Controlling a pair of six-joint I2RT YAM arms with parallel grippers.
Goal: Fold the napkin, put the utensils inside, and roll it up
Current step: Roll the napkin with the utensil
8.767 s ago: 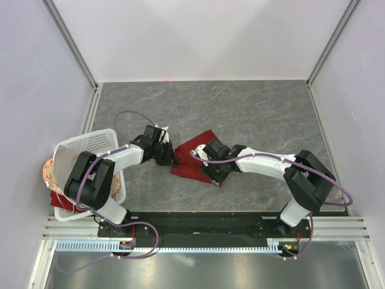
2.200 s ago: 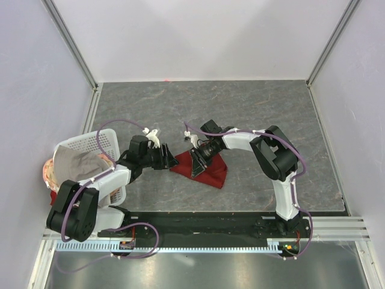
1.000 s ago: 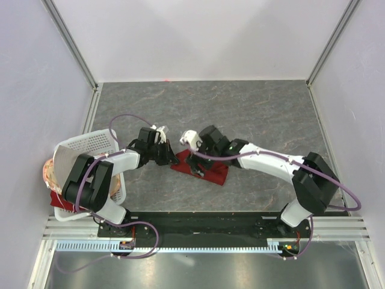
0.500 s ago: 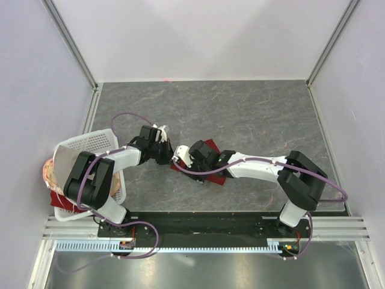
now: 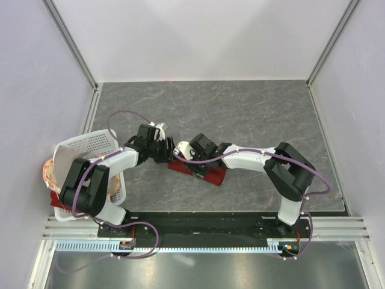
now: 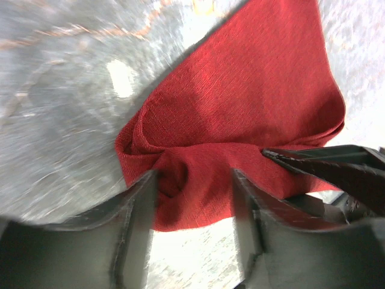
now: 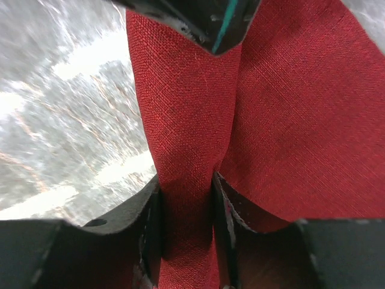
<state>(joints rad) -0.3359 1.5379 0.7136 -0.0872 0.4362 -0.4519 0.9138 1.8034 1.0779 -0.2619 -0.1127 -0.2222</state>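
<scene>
Though arms (image 5: 252, 159) hide much of the napkin (image 5: 212, 177), the right hand (image 7: 185, 188) pinches its fold; the left hand (image 6: 192, 178) gapes.

I see a grey marbled tabletop (image 5: 258, 114) under even light. Plain white walls (image 5: 198, 36) rise behind and beside it, aluminium posts (image 5: 71, 43) at its far corners, a black rail (image 5: 198, 220) along its near edge.

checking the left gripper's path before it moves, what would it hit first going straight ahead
The napkin: its bunched fold sits between the left gripper's open jaws, so it would press into cloth almost at once, though depth is unclear.
</scene>
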